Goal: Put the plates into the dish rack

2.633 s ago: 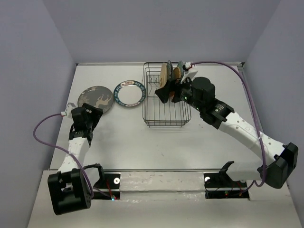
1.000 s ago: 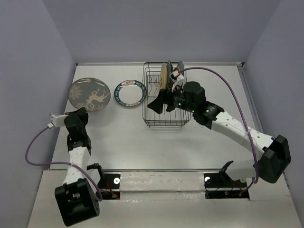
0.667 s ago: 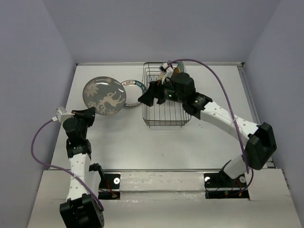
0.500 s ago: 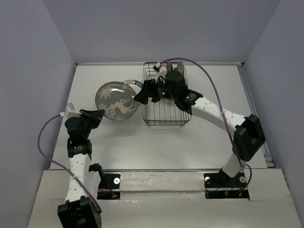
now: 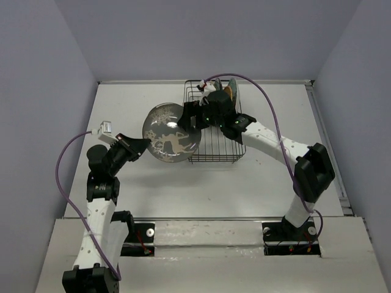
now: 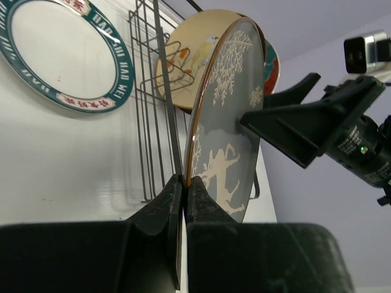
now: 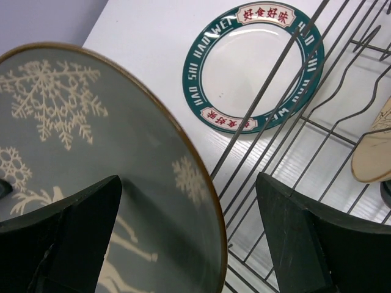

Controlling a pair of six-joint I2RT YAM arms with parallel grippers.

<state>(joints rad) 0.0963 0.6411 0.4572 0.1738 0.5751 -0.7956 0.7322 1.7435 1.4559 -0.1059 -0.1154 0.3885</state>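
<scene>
Left gripper is clamped on the rim of the grey plate at 8 o'clock. Right gripper stands wide, straddling its 1 o'clock edge beside the dish rack.

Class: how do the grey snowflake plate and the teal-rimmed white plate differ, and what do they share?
The grey plate has cream snowflakes and deer; the white plate a lettered teal rim. The grey plate is lifted in the left end effector; the white plate lies flat on the table. Both are round.
</scene>
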